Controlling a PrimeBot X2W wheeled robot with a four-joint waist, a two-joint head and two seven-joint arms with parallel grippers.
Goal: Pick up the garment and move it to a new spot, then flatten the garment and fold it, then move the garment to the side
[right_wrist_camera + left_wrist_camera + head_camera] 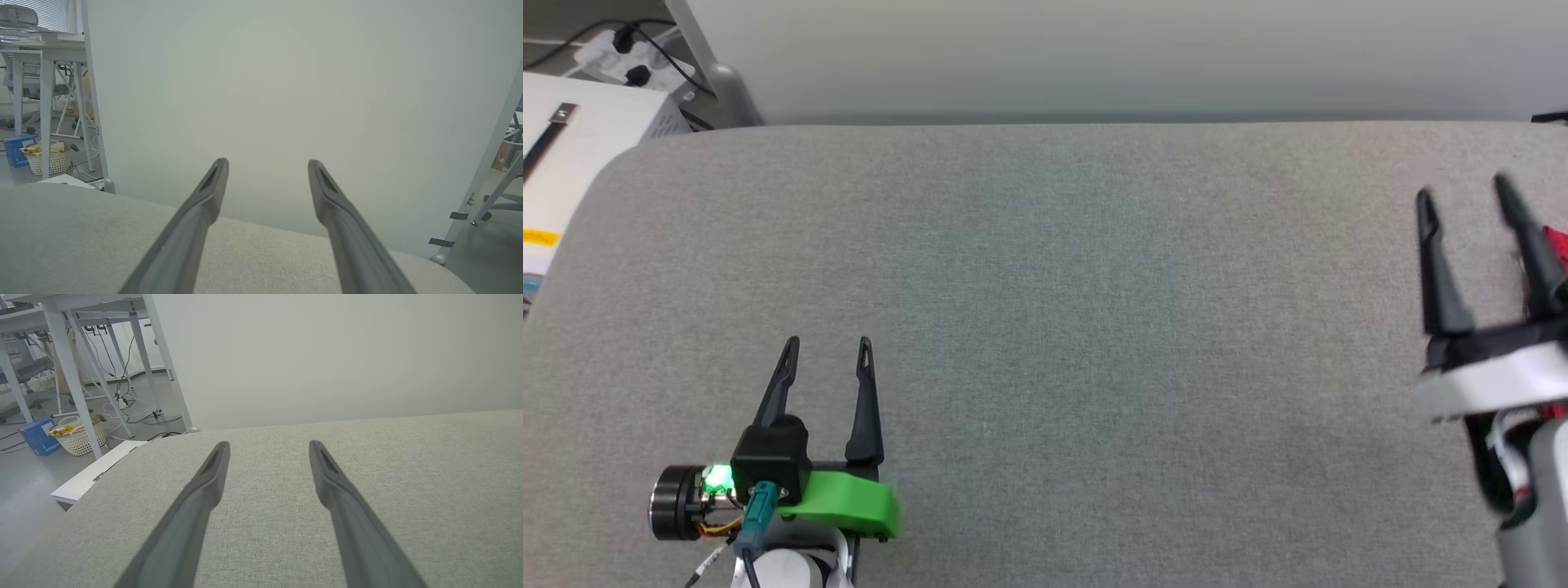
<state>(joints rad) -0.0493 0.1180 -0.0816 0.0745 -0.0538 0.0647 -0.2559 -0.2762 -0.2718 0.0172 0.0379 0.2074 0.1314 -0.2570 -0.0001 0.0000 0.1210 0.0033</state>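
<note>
Only a small red scrap of the garment [1558,245] shows, at the right edge of the head view, behind my right gripper's outer finger; the rest of it is out of view. My right gripper [1462,194] hangs open above the grey padded table [1045,310] near its right end, with nothing between its fingers [196,220]. My left gripper [828,343] stands open at the lower left over bare grey fabric, and its fingers [204,490] hold nothing.
A pale partition wall [1094,57] runs behind the table's far edge. A white box with a black handle sits off the left end, cables and a power strip [613,49] behind it. White desk legs and a basket [77,437] stand on the floor to the left.
</note>
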